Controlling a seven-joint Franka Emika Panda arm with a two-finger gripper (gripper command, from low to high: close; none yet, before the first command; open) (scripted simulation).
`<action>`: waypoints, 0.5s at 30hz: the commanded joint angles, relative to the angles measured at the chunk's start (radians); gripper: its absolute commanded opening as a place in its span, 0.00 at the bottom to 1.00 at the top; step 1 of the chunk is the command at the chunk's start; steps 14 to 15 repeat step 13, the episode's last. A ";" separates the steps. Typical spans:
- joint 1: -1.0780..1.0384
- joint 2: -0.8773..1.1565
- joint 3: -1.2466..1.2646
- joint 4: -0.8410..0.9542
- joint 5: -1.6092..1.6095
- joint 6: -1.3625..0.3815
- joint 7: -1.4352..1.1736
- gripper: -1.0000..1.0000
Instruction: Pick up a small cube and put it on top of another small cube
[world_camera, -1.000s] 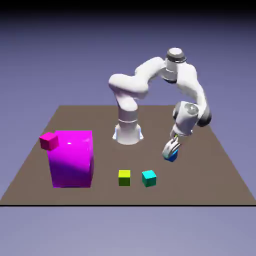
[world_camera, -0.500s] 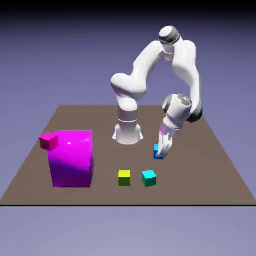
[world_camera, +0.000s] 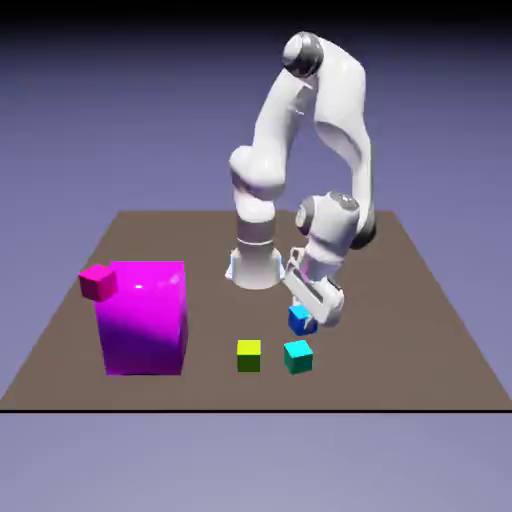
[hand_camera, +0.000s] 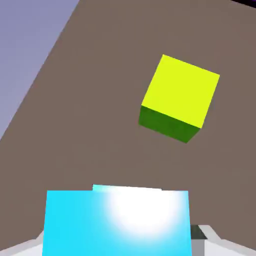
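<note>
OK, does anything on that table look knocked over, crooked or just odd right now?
The pink cube looks odd, jutting out past the big magenta object's top left edge with nothing visible under it. The yellow-green cube and cyan cube sit flat on the table, apart. The end effector holds the small cube above them, tilted with the hand.

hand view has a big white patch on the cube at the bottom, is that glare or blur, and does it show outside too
Hand view: glare, a soft white bloom washing out the held small cube, which looks bright cyan; its edges stay sharp. Exterior view: no bloom, the small cube in the gripper reads dark blue.
</note>
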 joint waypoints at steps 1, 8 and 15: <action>-0.036 0.005 0.032 0.000 -0.019 0.012 0.014 0.00; -0.290 0.044 0.257 0.001 -0.150 0.105 0.113 0.00; -0.441 0.067 0.391 0.002 -0.228 0.160 0.172 0.00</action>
